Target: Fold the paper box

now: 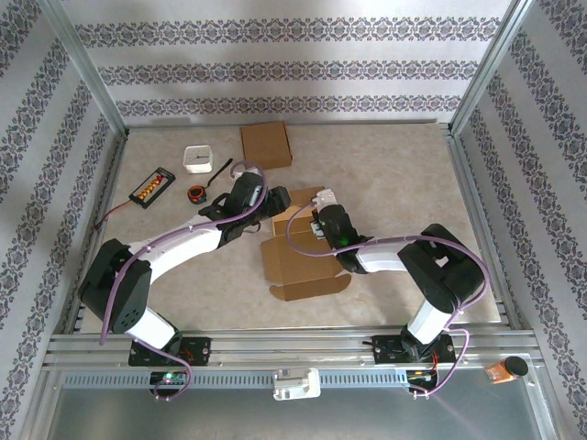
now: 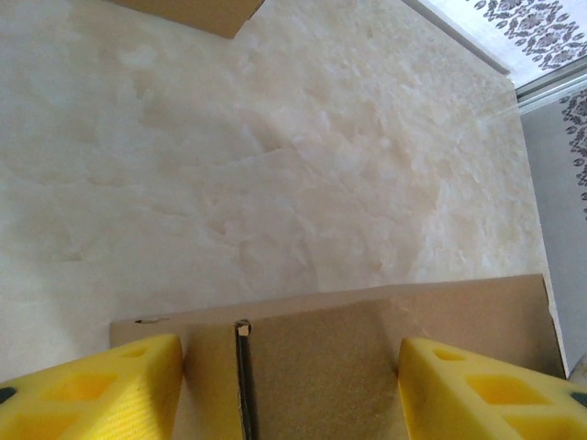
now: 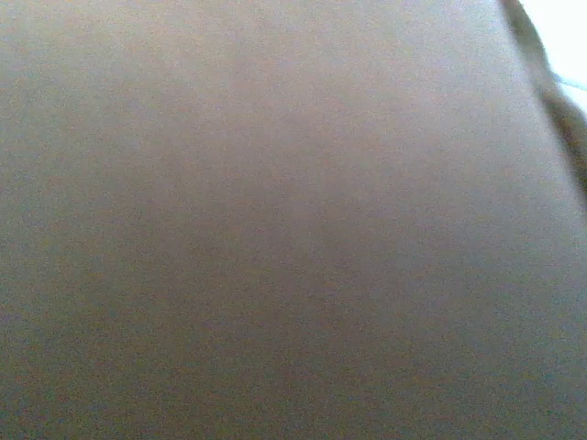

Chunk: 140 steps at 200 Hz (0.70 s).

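Lying mostly flat, brown paper box [image 1: 293, 263]

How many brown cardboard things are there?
2. One flat piece lies far back; the paper box sits in the middle. Some could be hidden underneath.

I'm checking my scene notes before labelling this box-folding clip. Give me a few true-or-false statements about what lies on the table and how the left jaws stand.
1. The flat box blank lies on the table between the two arms. True.
2. A second cardboard piece lies near the back wall. True.
3. The white container sits to the right of that piece. False: it sits to its left.
4. The black tray holds blue items. False: they are orange.
5. The left jaws are pressed shut. False: they stand apart, with cardboard between them.
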Tool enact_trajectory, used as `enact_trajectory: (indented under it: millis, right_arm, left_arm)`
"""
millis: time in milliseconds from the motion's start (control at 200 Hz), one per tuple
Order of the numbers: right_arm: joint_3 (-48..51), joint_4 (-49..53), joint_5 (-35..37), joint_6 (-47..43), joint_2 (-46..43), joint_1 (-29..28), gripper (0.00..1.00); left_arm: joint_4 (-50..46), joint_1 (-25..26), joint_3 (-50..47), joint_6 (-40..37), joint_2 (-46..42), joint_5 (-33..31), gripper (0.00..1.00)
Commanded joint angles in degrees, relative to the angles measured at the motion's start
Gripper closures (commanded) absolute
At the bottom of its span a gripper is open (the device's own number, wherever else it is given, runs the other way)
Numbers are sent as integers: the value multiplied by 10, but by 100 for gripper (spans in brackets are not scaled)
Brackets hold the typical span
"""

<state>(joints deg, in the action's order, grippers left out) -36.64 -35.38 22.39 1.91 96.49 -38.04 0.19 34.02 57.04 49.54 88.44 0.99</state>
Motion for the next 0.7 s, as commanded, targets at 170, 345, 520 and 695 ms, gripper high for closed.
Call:
enact_trajectory:
  millis: [170,345,520,695]
  right_arm:
    - [-23,15,-35,-7,-31,10,73]
    - [-44,15,-62,-4,0,17,94]
    - [-40,9,-69,-2,4,25,100]
    - [-29,39,-122,-38,-57,41,100]
  left_arm:
    - [-16,3,25,-16,7,19,38]
    - [-15,3,22,-12,6,22,38]
    - [-14,3,27,-12,-2,24,36]
    - [2,4,18,-45,-58,-8,18]
